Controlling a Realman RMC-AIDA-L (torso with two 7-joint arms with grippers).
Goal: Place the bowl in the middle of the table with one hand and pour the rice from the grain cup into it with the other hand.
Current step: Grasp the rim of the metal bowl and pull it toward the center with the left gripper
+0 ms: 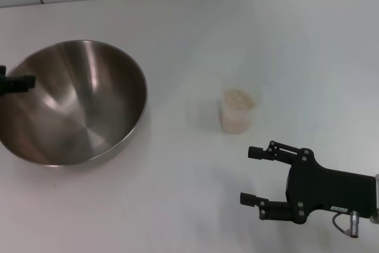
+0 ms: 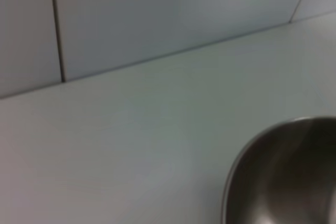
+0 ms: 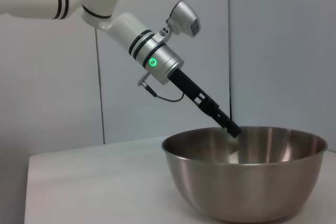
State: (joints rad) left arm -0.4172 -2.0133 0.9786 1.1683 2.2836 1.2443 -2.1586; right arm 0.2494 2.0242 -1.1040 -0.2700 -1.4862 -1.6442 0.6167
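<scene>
Bowl (image 1: 71,102) sits at 9 o'clock on the table (image 1: 266,39), upright. Left gripper (image 1: 18,82) reaches onto the bowl's rim at its 9 o'clock side, tip dipping inside; can't tell finger state. Grain cup (image 1: 238,111) with rice (image 1: 238,98) stands right of centre, well apart from the bowl. Right gripper (image 1: 253,175) at 5 o'clock, fingers spread, near the cup, not touching.
</scene>
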